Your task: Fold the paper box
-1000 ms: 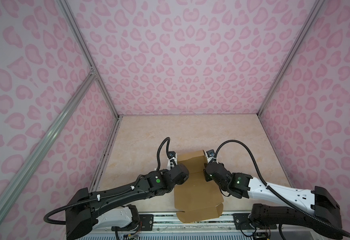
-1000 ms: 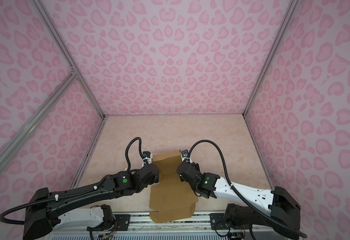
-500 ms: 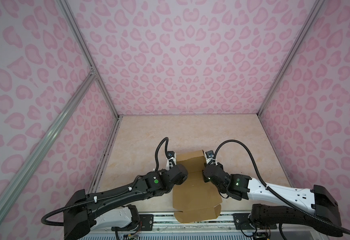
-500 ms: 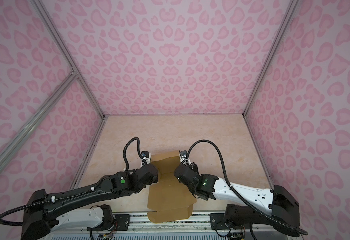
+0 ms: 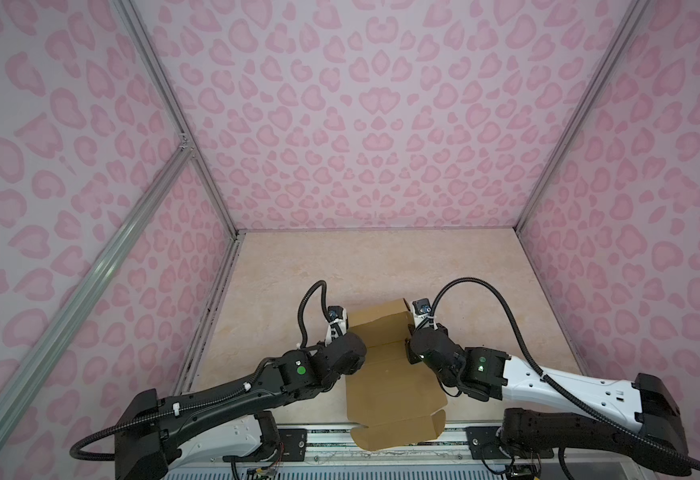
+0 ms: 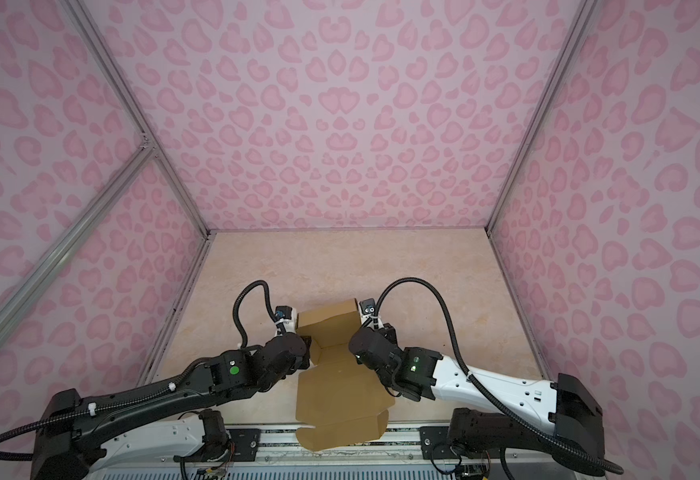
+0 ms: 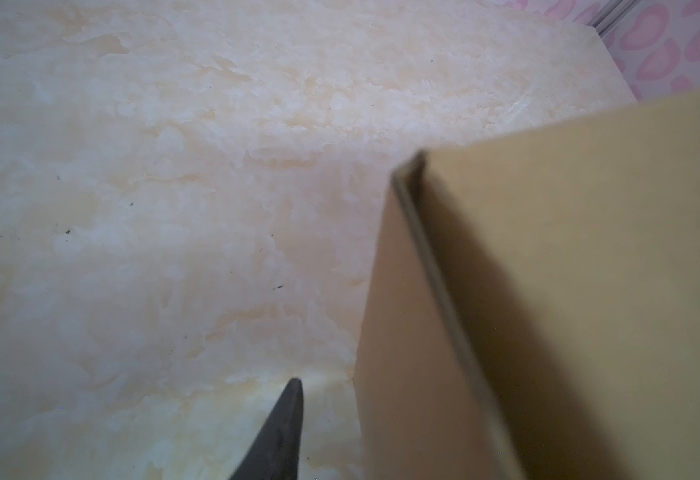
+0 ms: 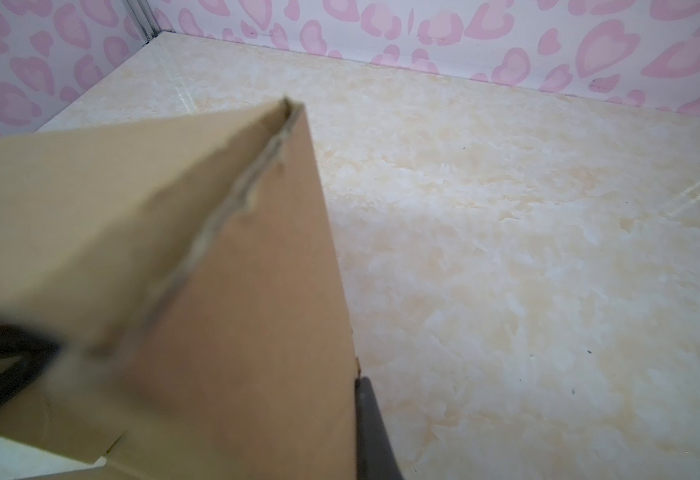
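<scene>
The paper box point(image 5: 389, 386) point(image 6: 340, 390) is a brown cardboard piece lying flat near the table's front edge, between my two arms. Its far end is folded up into walls. My left gripper point(image 5: 350, 338) point(image 6: 308, 345) is at the left wall. In the left wrist view one dark finger point(image 7: 285, 428) stands a little apart from the cardboard point(image 7: 589, 291); the other finger is hidden behind it. My right gripper point(image 5: 408, 345) point(image 6: 354, 345) is shut on the right wall. Its outer finger point(image 8: 371, 432) presses against the cardboard point(image 8: 215, 332).
The box's near flap hangs over the metal front rail point(image 5: 485, 432). The marbled beige table point(image 5: 381, 266) runs from the box back to the pink patterned walls point(image 5: 360, 124) that enclose it on three sides.
The left gripper's jaws have parted from the left wall. Both wrists and the box have shifted slightly to the left. The right gripper stays on the right wall.
</scene>
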`<state>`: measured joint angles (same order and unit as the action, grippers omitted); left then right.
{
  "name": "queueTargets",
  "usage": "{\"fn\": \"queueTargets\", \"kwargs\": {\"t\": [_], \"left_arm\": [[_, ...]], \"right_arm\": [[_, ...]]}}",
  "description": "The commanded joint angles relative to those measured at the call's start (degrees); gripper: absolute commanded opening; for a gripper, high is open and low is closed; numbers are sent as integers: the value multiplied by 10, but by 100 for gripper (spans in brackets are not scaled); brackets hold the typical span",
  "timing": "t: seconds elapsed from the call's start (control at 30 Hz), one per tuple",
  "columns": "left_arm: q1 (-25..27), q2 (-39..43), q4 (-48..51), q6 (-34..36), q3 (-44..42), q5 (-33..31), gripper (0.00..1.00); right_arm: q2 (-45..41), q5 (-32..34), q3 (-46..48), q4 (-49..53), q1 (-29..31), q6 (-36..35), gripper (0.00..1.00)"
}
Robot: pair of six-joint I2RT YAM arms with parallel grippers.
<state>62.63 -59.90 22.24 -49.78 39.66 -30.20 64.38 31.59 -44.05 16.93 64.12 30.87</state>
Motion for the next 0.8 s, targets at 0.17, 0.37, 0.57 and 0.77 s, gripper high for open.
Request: {"fn": "queueTargets", "kwargs": {"t": [0.17,0.37,0.57,0.77], "left_arm": [[-1,10,-5,8,-29,27,31],[-1,8,-13,6,-35,40,25],[-1,-5,-15,5,-26,40,10],[-1,-13,-7,7,-19,30,4]], "right_arm": [[-7,33,-24,13,15,32,0],[2,44,-54,28,28,29,0],[12,44,-60,22,48,35,0],[9,43,-64,28,54,34,0]]}}
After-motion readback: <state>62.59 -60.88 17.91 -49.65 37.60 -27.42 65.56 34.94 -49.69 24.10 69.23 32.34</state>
